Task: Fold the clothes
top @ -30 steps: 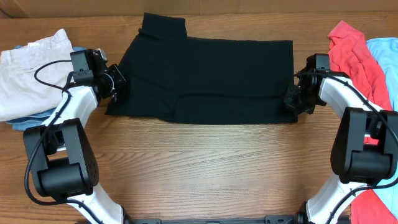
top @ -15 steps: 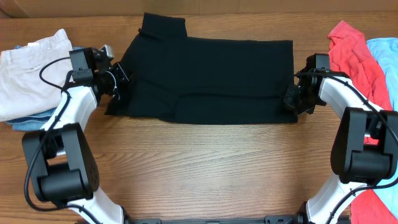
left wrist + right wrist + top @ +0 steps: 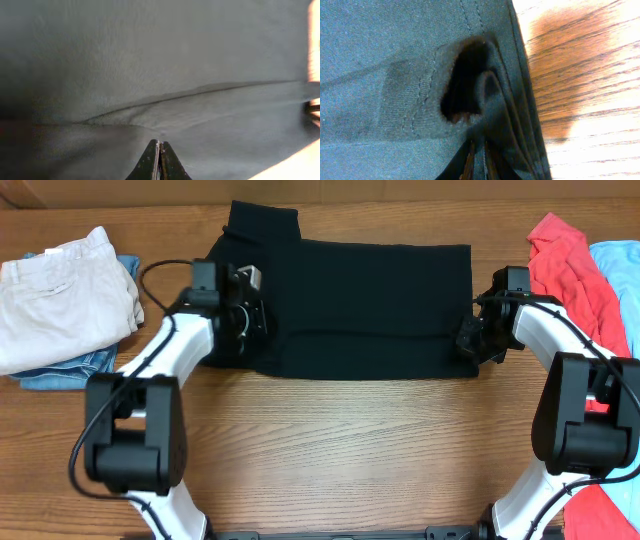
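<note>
Gripping the clothes point(image 3: 370, 290) are right fingers point(image 3: 469, 165).

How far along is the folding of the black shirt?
Done: the black garment lies partly folded into a band. In hand: right gripper pinches its right edge; left gripper, shut, moves empty above the left side. Left: finishing that fold and tucking the protruding sleeve.

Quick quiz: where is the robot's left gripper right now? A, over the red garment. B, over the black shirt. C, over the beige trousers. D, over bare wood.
B: the overhead view shows the left gripper above the left part of the black shirt, and its wrist camera shows dark cloth beneath its closed fingertips.
</note>
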Controlling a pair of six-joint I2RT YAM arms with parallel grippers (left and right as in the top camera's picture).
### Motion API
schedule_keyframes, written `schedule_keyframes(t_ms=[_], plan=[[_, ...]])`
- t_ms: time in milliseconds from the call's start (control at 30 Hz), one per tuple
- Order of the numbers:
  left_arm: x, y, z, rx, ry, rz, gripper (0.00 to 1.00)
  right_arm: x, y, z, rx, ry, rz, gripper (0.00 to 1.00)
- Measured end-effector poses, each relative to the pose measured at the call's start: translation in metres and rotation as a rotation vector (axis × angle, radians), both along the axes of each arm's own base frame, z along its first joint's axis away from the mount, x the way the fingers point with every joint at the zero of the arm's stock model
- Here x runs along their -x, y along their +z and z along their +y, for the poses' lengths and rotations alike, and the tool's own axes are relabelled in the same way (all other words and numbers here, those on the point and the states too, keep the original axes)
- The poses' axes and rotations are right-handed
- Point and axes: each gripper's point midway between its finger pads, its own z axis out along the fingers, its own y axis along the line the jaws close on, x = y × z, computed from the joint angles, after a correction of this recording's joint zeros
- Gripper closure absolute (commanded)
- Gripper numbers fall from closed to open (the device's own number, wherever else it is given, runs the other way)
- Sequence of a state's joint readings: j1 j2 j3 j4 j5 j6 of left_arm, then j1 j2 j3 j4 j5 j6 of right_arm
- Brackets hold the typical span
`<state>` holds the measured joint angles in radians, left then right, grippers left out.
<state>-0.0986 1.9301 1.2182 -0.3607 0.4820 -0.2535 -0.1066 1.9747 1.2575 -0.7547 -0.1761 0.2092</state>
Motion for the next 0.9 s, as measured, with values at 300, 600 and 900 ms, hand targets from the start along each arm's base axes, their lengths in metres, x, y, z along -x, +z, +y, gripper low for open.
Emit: schedule_keyframes(t_ms=[300, 600, 900], plan=[[0.001, -0.043, 0.003, -0.044, 0.01, 0.065, 0.94, 0.0, 0.0, 0.0, 0.0, 0.0, 0.0, 0.88], [-0.052, -0.037, 0.013, -0.058, 0.134, -0.125, 0.89, 0.001, 0.0, 0.0, 0.0, 0.0, 0.003, 0.88], [-0.046, -0.044, 0.019, -0.071, 0.187, -0.054, 0.87, -0.001, 0.0, 0.0, 0.001, 0.0, -0.005, 0.88]])
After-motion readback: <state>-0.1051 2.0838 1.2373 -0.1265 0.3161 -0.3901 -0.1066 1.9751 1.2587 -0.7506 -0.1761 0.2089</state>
